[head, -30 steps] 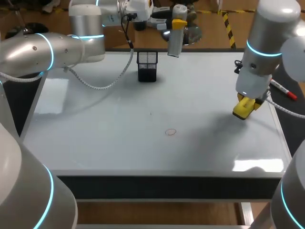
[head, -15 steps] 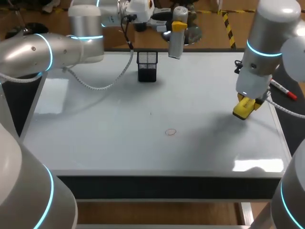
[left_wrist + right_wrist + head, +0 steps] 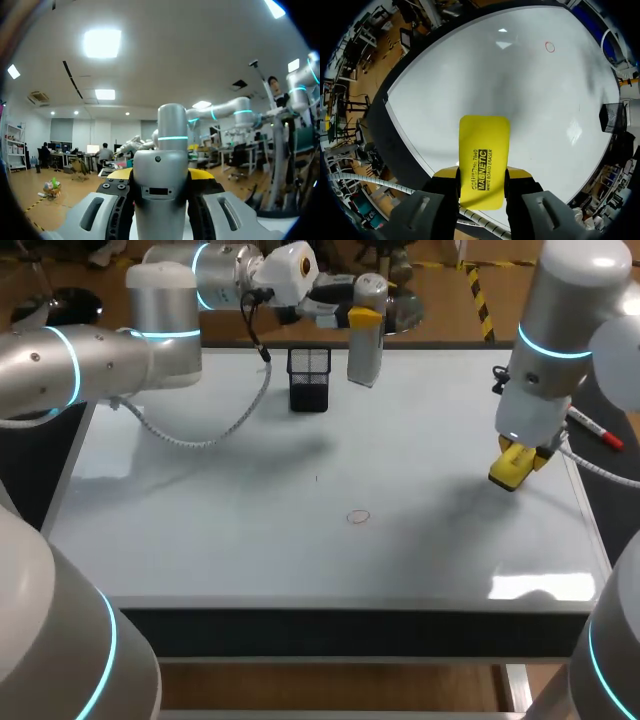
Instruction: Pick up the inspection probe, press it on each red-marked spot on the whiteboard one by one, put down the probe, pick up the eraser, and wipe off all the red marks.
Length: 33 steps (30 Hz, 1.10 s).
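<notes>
Nearest: a single red ring (image 3: 358,517) on the whiteboard (image 3: 200,540), well in front of the black mesh cup (image 3: 309,378) and slightly to its right.

Further: far to the right of the cup and nearer than it, the right gripper (image 3: 520,455), jaws clamped from two sides on the yellow eraser (image 3: 510,472), above the board and apparently not touching it.

Farthest: just to the right of the cup, near the back edge of the board, the left gripper (image 3: 362,315), jaws clamped on the upright grey probe (image 3: 364,345). Its foot not touching the board.

Whether this is the carrying of the probe towards the ring or the putting down of it not possible to judge. To do it well either way: keep the probe vertical, lower slowly to a flat footing, stay off the cup, and, if it is to be pressed on the ring, keep the jaws closed while pressing and then lift it. Then bring the eraser flat over the ring.

Counted: one red ring, one probe, one eraser, one cup, two grippers.
</notes>
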Motion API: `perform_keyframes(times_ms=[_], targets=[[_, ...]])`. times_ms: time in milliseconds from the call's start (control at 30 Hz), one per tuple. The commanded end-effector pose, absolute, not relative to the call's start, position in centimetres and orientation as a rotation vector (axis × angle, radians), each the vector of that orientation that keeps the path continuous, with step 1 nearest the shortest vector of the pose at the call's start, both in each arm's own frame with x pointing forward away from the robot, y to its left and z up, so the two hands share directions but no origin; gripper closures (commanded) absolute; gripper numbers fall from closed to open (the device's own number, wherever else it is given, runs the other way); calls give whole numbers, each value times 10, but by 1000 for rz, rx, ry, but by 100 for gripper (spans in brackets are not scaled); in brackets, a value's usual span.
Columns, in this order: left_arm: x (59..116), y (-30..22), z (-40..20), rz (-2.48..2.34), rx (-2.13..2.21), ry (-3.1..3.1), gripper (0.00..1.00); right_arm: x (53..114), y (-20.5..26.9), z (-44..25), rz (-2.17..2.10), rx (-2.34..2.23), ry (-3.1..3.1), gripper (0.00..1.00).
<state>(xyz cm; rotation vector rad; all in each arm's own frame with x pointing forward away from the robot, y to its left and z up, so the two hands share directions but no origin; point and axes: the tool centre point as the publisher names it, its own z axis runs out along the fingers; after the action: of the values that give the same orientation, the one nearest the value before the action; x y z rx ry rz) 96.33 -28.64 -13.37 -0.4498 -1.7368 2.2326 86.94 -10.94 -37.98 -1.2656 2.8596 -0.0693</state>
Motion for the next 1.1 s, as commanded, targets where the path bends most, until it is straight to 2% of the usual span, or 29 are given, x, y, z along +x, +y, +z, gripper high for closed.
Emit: perform_keyframes(times_ms=[33, 433, 1100], targets=[[924, -273, -130, 2278, -349, -1784, 100, 870, -110, -379, -73, -1269, 2859, 100], [856, -272, -156, 2219, -294, -1698, 100, 870, -110, -379, -73, -1269, 2859, 100], [802, -274, -214, 2182, -211, -1645, 100, 870, -110, -379, -73, -1269, 2859, 100]])
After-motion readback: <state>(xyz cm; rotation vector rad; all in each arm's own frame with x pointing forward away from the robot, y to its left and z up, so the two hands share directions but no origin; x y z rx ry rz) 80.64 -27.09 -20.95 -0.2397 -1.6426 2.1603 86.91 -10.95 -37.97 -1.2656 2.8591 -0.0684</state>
